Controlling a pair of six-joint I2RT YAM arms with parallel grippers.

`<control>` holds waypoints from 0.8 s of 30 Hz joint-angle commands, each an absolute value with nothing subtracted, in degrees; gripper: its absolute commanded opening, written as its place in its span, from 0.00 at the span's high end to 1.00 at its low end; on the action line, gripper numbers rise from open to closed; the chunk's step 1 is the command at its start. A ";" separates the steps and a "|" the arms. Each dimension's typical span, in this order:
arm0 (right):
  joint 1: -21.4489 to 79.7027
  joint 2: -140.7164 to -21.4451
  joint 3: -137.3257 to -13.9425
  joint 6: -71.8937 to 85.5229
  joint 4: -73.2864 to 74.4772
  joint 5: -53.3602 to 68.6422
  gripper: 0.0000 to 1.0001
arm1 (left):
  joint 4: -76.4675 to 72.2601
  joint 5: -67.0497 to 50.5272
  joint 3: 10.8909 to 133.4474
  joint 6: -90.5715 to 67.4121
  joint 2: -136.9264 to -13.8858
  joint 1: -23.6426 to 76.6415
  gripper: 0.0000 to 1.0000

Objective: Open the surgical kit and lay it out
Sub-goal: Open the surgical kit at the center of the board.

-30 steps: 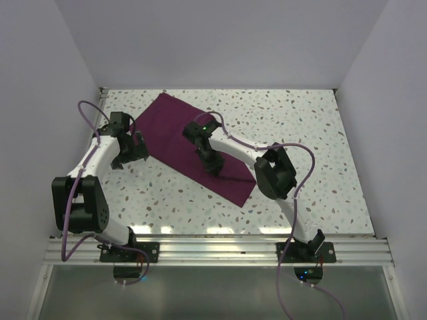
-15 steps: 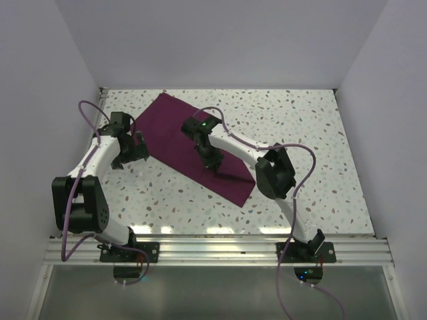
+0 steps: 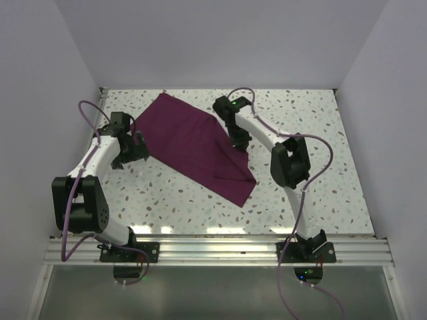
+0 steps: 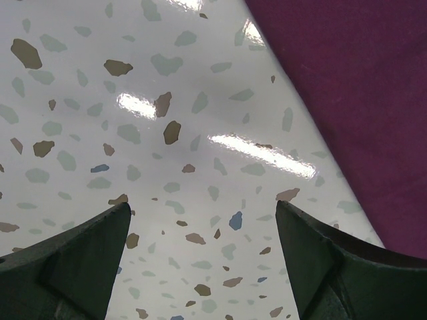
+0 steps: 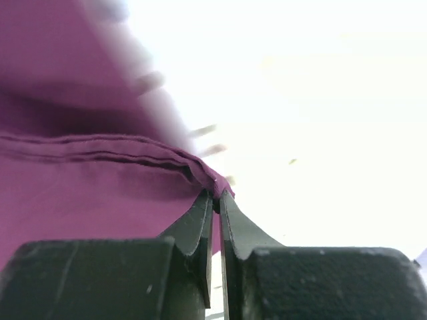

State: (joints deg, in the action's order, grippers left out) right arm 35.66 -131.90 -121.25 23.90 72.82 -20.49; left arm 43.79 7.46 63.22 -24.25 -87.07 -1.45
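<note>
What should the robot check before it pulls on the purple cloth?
1. Right gripper has the cloth: ok, shut on its hemmed edge.
2. Left gripper out of the way: ok, open above bare table, beside the cloth.
3. Cloth fully opened: not ok, layers lie stacked at the pinched edge.
4. Tools inside spotted: cannot tell, none shows.
5. Room to pull rightward: ok, the table right of the cloth shows bare.

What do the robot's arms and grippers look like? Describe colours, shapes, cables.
Both the left arm and right arm have white links, chunky black joints and looping purple cables. A green light glows on the right wrist. Fingers are black, tapered wedges.
</note>
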 commanded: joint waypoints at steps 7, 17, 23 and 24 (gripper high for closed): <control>23.65 -128.32 -118.92 21.27 73.12 -31.90 1.00 | 44.64 8.96 68.29 -23.82 -87.01 2.98 0.07; 15.64 -131.85 -125.68 22.50 74.71 -30.42 0.01 | 47.63 9.40 70.84 -25.31 -87.63 7.03 0.07; 26.14 -120.97 -120.25 18.55 68.65 -19.07 0.02 | 47.55 9.84 69.79 -25.49 -86.92 7.12 0.07; 28.63 -120.07 -119.36 18.11 67.95 -19.07 0.02 | 47.55 9.93 69.61 -25.49 -86.92 7.12 0.07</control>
